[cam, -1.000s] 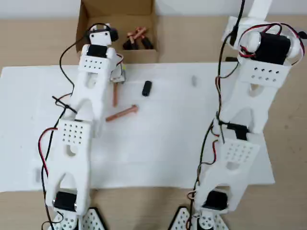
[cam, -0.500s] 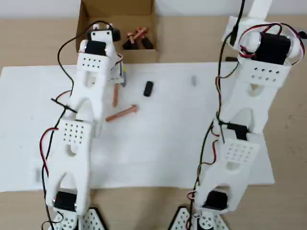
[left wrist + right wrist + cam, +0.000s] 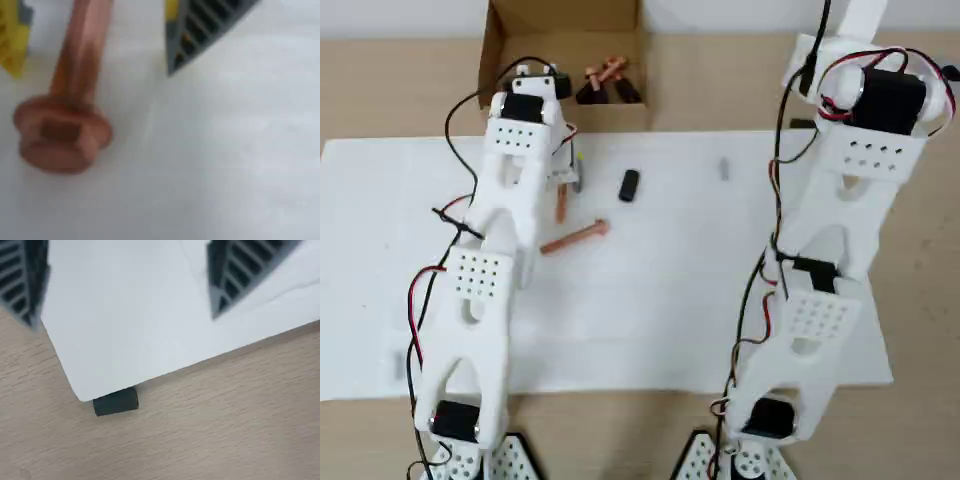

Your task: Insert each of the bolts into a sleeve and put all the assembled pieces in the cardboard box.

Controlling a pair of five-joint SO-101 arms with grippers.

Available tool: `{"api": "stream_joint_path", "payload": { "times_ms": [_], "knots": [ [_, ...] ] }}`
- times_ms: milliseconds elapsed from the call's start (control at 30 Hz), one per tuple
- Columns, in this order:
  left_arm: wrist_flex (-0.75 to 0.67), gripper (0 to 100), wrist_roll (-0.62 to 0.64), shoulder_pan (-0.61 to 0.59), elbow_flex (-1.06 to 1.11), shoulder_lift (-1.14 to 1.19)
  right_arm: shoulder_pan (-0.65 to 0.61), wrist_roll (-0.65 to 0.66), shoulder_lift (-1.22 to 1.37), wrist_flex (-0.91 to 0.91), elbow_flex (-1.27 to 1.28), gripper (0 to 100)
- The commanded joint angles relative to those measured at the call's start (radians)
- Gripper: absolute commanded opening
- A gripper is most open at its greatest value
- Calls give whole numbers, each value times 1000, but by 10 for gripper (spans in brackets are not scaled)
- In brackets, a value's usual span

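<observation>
A copper bolt [image 3: 62, 132] lies on the white paper [image 3: 670, 300], its shaft running up between the fingers of my left gripper [image 3: 95, 70], which is open around it. In the high view this bolt [image 3: 561, 203] lies just below the left gripper [image 3: 572, 175]. A second bolt [image 3: 575, 237] lies nearer me, and a black sleeve [image 3: 628, 184] rests to the right. The cardboard box [image 3: 495, 50] at the back holds assembled pieces [image 3: 605, 82]. My right gripper [image 3: 125, 320] hangs open over the paper's corner, above another black sleeve [image 3: 116, 401] on the wood.
The paper sheet covers most of the wooden table [image 3: 380, 80]. A small grey mark [image 3: 724, 168] shows on the paper's far right part. The right arm [image 3: 840, 220] stretches along the paper's right edge. Cables hang from both arms.
My left gripper has shifted slightly toward me and to the right, closer over the bolt. The right arm, the bolts and the sleeves have not moved.
</observation>
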Motion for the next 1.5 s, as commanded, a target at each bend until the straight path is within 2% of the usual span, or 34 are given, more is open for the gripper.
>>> {"api": "stream_joint_path", "payload": {
  "times_ms": [0, 167, 333, 667, 767, 867, 967, 1167, 1300, 1467],
  "knots": [
    [-14, 200, -3, -9, -41, 39, 21, -8, -105, 15, -1, 260],
    [-20, 184, -2, -5, -104, 44, 18, -8, -145, 15, -1, 260],
    [-18, 6, 14, -8, -141, 44, 21, -8, -150, 15, -1, 260],
    [43, 8, 35, -35, -206, 4, 13, -9, -150, 17, 1, 260],
    [43, 7, 37, -21, -212, -99, -15, -12, -151, 18, 33, 260],
    [43, 7, 49, 15, -169, -260, -77, -17, -189, 18, 183, 260],
    [43, 6, 49, 60, -40, -444, -159, -78, -315, 17, 458, 246],
    [41, 9, 40, 48, 451, -903, -378, -133, -544, 8, 952, 163],
    [15, 10, -32, -28, 743, -1162, -455, -138, -545, -14, 1056, 158],
    [-77, 10, -146, -149, 1059, -1429, -467, -241, -452, -89, 1059, 158]
  ]
}}
